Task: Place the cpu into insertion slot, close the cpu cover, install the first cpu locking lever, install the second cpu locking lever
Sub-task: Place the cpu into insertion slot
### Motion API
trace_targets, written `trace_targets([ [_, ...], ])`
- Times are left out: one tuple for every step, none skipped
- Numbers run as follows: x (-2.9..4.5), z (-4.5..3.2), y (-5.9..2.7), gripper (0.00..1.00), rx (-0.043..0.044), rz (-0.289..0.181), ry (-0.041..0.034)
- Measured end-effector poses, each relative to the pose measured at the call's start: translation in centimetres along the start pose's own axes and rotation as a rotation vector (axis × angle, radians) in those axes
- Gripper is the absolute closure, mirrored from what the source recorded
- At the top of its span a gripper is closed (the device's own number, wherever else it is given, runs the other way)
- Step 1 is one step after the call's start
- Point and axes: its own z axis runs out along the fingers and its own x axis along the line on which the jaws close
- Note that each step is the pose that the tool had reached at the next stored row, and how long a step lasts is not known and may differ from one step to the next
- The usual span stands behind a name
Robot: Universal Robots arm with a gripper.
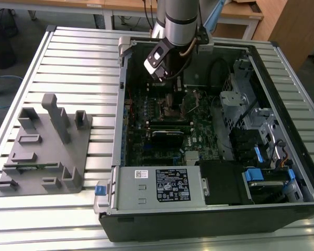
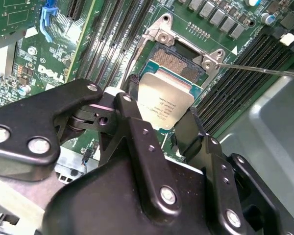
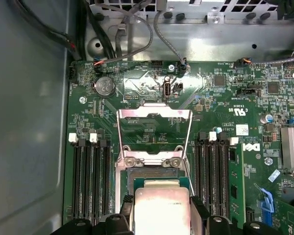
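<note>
Jaws clamp the cpu (image 2: 165,103) by two opposite edges over the slot (image 2: 179,61); probably light, stiff, fragile, best held by edges only.

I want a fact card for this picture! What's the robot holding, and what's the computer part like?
holding: the gripper has its jaws shut on two sides of the cpu
where: partly over the insertion slot, with gold contacts showing beside it
cover: the cpu cover is flipped open
lever: a thin locking lever sticks out sideways
neighbours: long black memory slots on both sides
</note>
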Motion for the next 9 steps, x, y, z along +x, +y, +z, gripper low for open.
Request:
trace_targets([
  [0.00, 0.00, 0.00, 0.46, 0.0002, 0.011, -0.0008],
  [0.00, 0.00, 0.00, 0.46, 0.0004, 0.023, -0.0020],
  [0.00, 0.00, 0.00, 0.46, 0.0006, 0.034, -0.0029],
  [0.00, 0.00, 0.00, 0.46, 0.0009, 0.045, -0.0038],
  [0.00, 0.00, 0.00, 0.46, 0.0011, 0.054, -0.0044],
  [0.02, 0.00, 0.00, 0.46, 0.0012, 0.060, -0.0048],
  [0.05, 0.00, 0.01, 0.46, 0.0013, 0.065, -0.0049],
  [0.08, 0.01, 0.04, 0.46, 0.0013, 0.067, -0.0044],
  [0.14, 0.02, 0.09, 0.46, 0.0014, 0.068, -0.0038],
])
